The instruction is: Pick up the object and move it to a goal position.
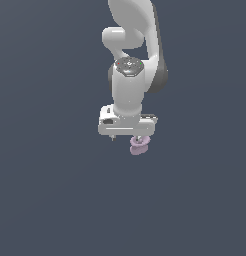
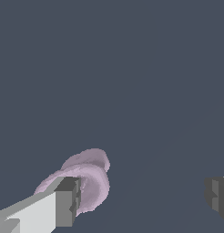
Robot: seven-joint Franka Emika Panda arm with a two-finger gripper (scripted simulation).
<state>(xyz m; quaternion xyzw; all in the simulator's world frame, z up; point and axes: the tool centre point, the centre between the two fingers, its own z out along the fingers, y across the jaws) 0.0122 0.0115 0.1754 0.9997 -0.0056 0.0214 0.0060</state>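
1. Tool state: in the wrist view the tool [image 2: 143,195] stands with its jaws wide apart. One finger [image 2: 63,202] sits against the object [image 2: 89,179]; the other finger [image 2: 218,193] is well apart from it. Nothing is clamped.
2. Object location: in the exterior view the object [image 1: 139,145] lies directly beneath the tool [image 1: 129,137], at about 5 o'clock from the wrist body, off-centre toward the exterior view's right. Whether it rests on the tabletop [image 1: 50,200] cannot be confirmed; no shadow or contact line is rendered.
3. Handling estimate: the small, pale lilac spool shape suggests a light, rigid part. Its smooth curved surface is likely slippery, and it appears tilted, so it may roll or twist under uneven contact.
4. Recommended hold: grip across the narrow waist, below the flared rim, with the part centred between the jaws. Centring is not yet achieved.
5. Markings: no brand, label or legible writing is visible on the object or the arm.
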